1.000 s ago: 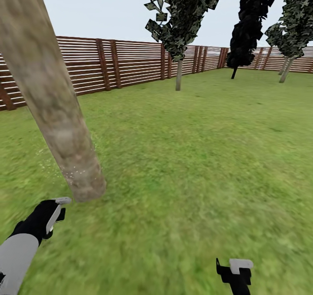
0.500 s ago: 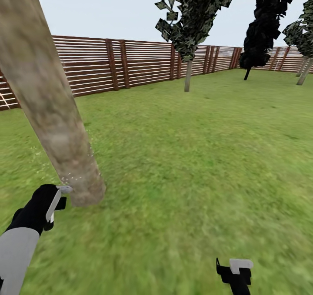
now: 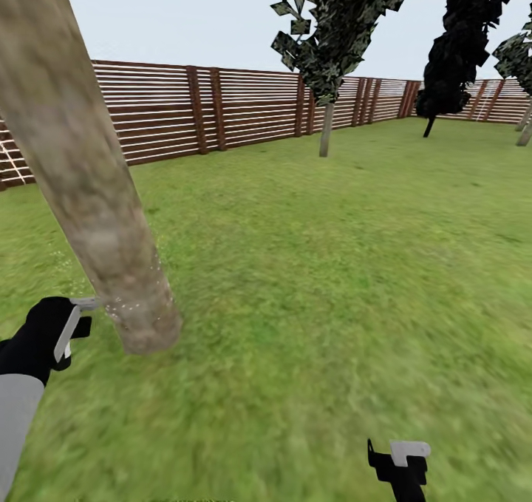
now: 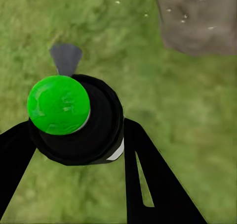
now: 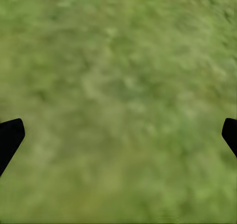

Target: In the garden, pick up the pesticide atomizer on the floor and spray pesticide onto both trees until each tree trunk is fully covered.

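One thick pale tree trunk [image 3: 89, 184] leans at near left on the grass [image 3: 318, 265], whitish pesticide specks [image 3: 137, 306] dotting its base. Just left of it, the left gripper [image 4: 74, 150] is closed around the pesticide atomizer [image 4: 74, 117], probably light, rigid plastic, best held round its black body. Its green cap [image 4: 58, 104] appears through the left wrist camera, while the right gripper [image 5: 118, 135] hangs spread wide and empty over grass.

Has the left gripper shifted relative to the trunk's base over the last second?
Yes. The left gripper, holding the atomizer, has risen from below the tree trunk base to beside it, on its left.
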Tool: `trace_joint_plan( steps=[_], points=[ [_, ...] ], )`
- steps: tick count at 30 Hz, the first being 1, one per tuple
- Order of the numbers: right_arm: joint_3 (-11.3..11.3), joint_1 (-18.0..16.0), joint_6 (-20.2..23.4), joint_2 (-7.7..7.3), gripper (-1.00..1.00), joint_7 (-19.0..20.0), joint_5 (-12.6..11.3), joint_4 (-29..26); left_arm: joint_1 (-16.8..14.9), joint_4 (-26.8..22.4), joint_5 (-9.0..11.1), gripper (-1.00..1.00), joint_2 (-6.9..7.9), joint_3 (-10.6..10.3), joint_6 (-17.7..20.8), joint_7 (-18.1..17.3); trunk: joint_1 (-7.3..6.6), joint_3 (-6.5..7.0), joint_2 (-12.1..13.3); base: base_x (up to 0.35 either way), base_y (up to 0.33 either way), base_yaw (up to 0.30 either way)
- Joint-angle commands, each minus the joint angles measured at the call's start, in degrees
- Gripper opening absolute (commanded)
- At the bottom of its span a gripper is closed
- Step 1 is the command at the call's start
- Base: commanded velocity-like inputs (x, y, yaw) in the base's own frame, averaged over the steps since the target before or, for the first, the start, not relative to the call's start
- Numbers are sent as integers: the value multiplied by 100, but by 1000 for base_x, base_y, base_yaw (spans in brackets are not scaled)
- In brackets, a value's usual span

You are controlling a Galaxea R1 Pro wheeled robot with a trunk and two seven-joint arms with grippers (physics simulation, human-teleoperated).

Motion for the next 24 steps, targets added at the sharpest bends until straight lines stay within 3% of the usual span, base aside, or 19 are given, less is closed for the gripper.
trace_joint_plan(
  steps=[1, 3, 7, 11, 24],
  points=[
    [1, 0, 0, 0, 100, 0, 1, 0, 6, 0, -21, -100, -11, -20, -3, 0, 0, 0, 0, 0, 0, 271],
    [1, 0, 0, 0, 100, 0, 1, 0, 9, -4, -21, -100, -19, 23, -11, -55, 0, 0, 0, 0, 0, 277],
    [1, -2, 0, -2, 100, 0, 1, 0, -28, -2, -75, -100, -18, -32, -32, -759, 0, 0, 0, 0, 0, 277],
    [1, 0, 0, -4, 100, 0, 1, 0, -43, -12, -80, -100, -72, -46, -17, -816, 0, 0, 0, 91, -18, 73],
    [1, 0, 0, -9, 100, 0, 1, 0, -70, -18, -73, -100, -81, -47, 71, -835, 0, 0, 0, 277, -90, 1]
  ],
)
